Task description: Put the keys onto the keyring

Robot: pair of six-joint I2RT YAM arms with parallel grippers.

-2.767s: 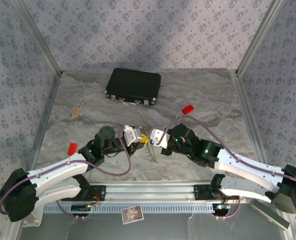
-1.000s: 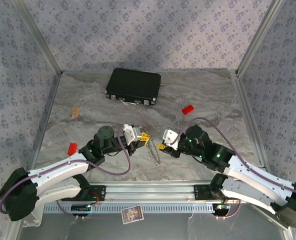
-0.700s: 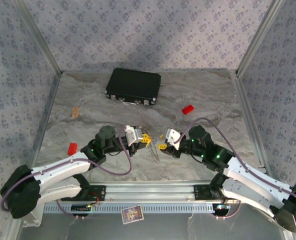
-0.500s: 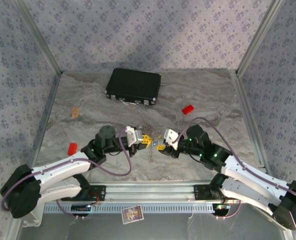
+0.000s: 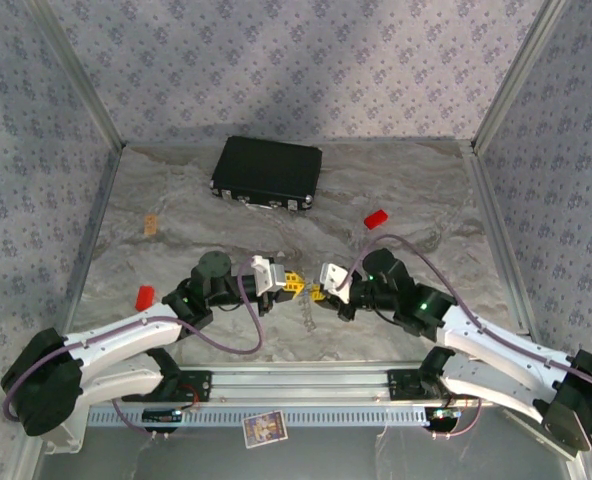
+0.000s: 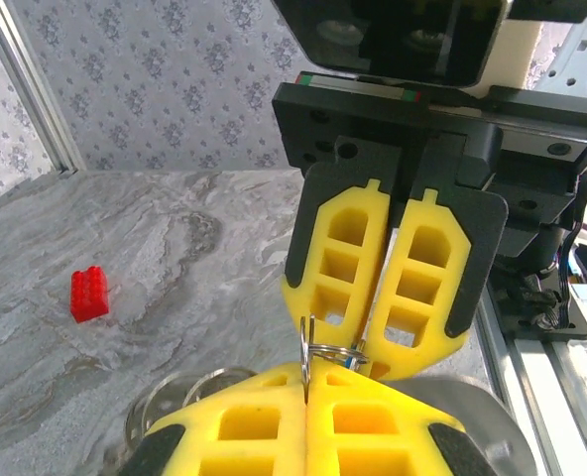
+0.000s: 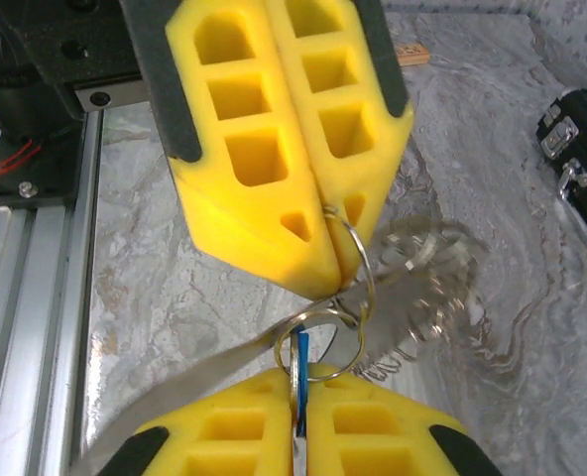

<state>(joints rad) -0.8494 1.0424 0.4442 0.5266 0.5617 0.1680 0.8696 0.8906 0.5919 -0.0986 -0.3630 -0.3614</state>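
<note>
In the left wrist view my left gripper (image 6: pixel 306 382) is shut on the thin silver keyring (image 6: pixel 303 347), which stands on edge between its yellow fingertips. The right gripper's fingers (image 6: pixel 388 288) meet it tip to tip. In the right wrist view my right gripper (image 7: pixel 298 397) is shut on the blue key (image 7: pixel 299 362), whose head edge pokes up between the pads. A second wire loop (image 7: pixel 318 342) links it to the keyring (image 7: pixel 361 260) pinched by the left fingers (image 7: pixel 274 149). A silver blade (image 7: pixel 175 387) slants to the lower left. From above, both grippers (image 5: pixel 298 283) (image 5: pixel 316 292) touch near the table's front.
A black case (image 5: pixel 267 172) lies at the back. Red blocks sit at the right (image 5: pixel 376 218) and left (image 5: pixel 144 296), and a small tan piece (image 5: pixel 151 224) lies far left. A coiled cord hangs under the grippers. A metal rail (image 5: pixel 296 385) runs along the front edge.
My right gripper has moved right, then back left up to the left gripper's tips. The left gripper has stayed shut on the keyring, nearly still.
</note>
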